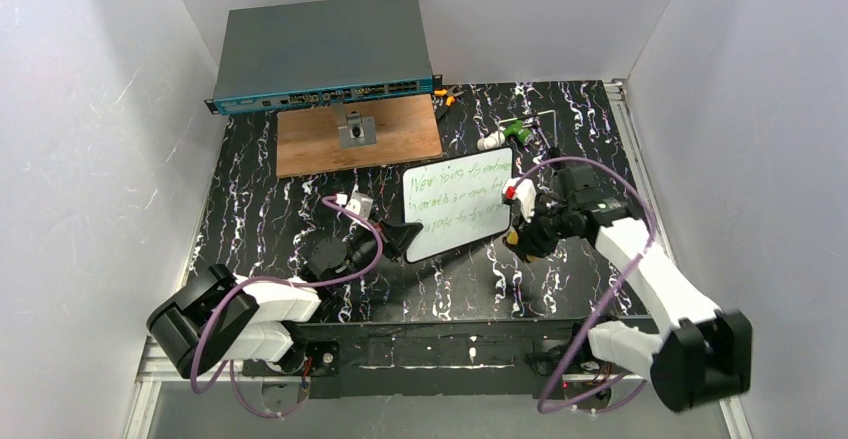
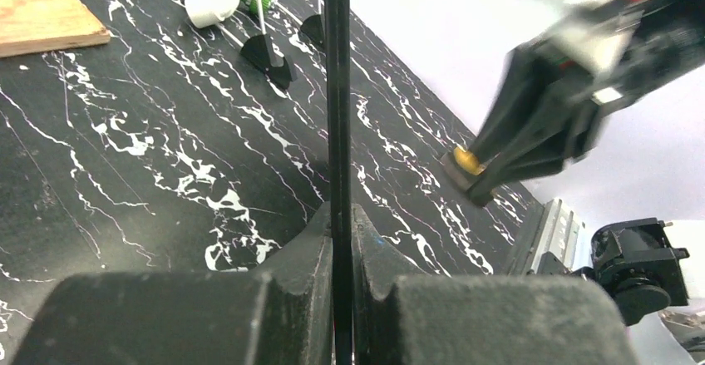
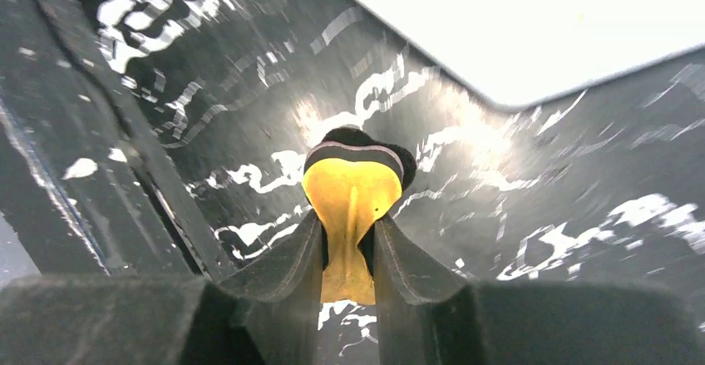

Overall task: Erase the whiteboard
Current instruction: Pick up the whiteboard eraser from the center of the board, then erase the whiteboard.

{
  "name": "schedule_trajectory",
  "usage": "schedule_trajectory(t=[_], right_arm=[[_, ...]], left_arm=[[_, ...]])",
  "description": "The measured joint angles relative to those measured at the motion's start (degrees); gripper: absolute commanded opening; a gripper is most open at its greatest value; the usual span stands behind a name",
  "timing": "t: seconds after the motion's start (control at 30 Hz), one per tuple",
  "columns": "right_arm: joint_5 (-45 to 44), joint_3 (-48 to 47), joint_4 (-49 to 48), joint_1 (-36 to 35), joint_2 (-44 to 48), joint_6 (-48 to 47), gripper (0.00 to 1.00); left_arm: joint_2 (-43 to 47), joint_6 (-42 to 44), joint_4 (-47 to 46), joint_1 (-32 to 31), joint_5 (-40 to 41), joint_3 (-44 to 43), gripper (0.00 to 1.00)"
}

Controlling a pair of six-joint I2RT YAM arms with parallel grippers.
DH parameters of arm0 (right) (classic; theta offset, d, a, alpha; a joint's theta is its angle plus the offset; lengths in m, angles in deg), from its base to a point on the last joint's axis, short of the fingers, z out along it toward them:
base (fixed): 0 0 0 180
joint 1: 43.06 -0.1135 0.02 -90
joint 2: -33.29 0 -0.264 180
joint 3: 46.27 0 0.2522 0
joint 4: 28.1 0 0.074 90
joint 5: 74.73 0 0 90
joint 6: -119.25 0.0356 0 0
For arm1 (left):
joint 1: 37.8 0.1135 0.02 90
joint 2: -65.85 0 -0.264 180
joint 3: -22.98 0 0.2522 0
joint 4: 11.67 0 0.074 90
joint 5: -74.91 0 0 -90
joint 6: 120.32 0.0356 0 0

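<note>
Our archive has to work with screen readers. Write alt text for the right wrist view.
The right gripper pinches a small yellow eraser with a dark pad at its far end, with the black, white-veined table behind it. A rounded corner of the whiteboard fills the upper right; the picture is slightly blurred.

The green handwriting (image 1: 450,177) on the whiteboard (image 1: 462,221) can't really be read, and the right hand (image 2: 470,178) is blurred in the left wrist view.
</note>
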Motion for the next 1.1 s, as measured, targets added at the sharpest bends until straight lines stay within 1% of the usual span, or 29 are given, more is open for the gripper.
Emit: schedule_trajectory(t=[0.07, 0.1, 0.23, 0.33, 0.47, 0.6, 0.87, 1.1], right_arm=[[4.2, -2.8, 2.6, -0.2, 6.5, -3.2, 0.01], [5.8, -5.0, 3.6, -0.4, 7.7, -4.4, 0.01], [10.4, -14.7, 4.7, -2.3, 6.1, -6.0, 0.01], [9.9, -16.7, 1.9, -6.5, 3.8, -4.5, 0.01], [5.0, -18.6, -1.3, -13.8, 0.6, -0.9, 0.01], [-0.9, -21.7, -4.5, -18.5, -2.3, 1.6, 0.01], [-12.7, -22.8, -9.9, -25.1, -5.2, 3.9, 0.01], [-18.4, -23.9, -11.6, -29.5, -9.1, 4.5, 0.01]], left_arm=[[-0.1, -0.8, 0.6, -0.4, 0.2, 0.0, 0.00], [-0.1, -1.1, 1.0, -0.7, 0.3, 0.0, 0.00], [-0.8, -2.3, 2.4, -2.3, 1.0, -0.7, 0.00], [-2.4, -3.5, 2.8, -3.2, 1.4, -2.1, 0.00], [-3.6, -5.3, 4.0, -4.2, 2.2, -3.6, 0.00], [-3.9, -6.4, 6.7, -4.9, 2.5, -5.5, 0.00], [-5.8, -9.2, 9.0, -5.4, 2.3, -8.1, 0.00], [-6.3, -10.8, 11.0, -5.6, 1.9, -9.5, 0.00]])
